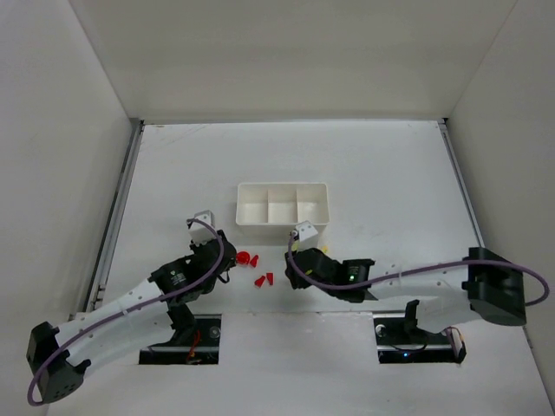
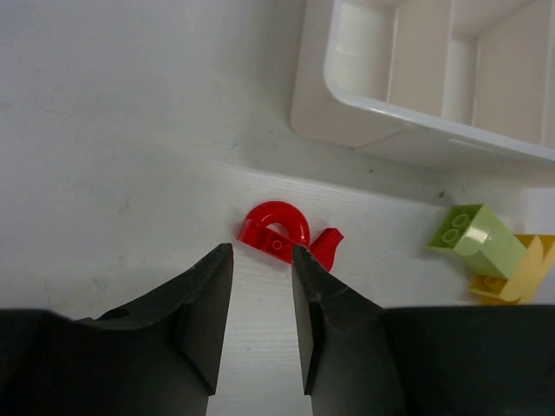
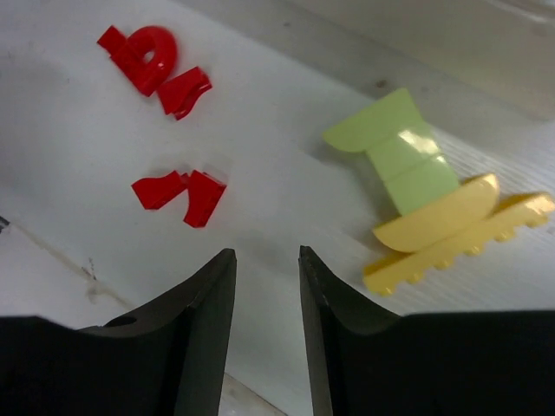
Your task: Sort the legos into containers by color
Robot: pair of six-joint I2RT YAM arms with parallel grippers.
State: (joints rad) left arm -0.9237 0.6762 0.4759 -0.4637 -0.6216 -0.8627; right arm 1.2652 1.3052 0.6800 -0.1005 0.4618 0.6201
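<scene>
Bright even light, perhaps overhead; soft shadows. Wrist views: fingers (image 3: 199, 338) sharp, glare on green lego (image 3: 416, 165).

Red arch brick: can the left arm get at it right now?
Probably yes: the red arch brick lies right ahead of the left pincer with nothing between them, though the jaws need widening.

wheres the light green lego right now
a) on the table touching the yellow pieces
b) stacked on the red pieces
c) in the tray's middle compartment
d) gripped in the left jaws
A: the light green lego lies on the table right against the yellow pieces, outside the white tray and apart from the red pieces.
</scene>
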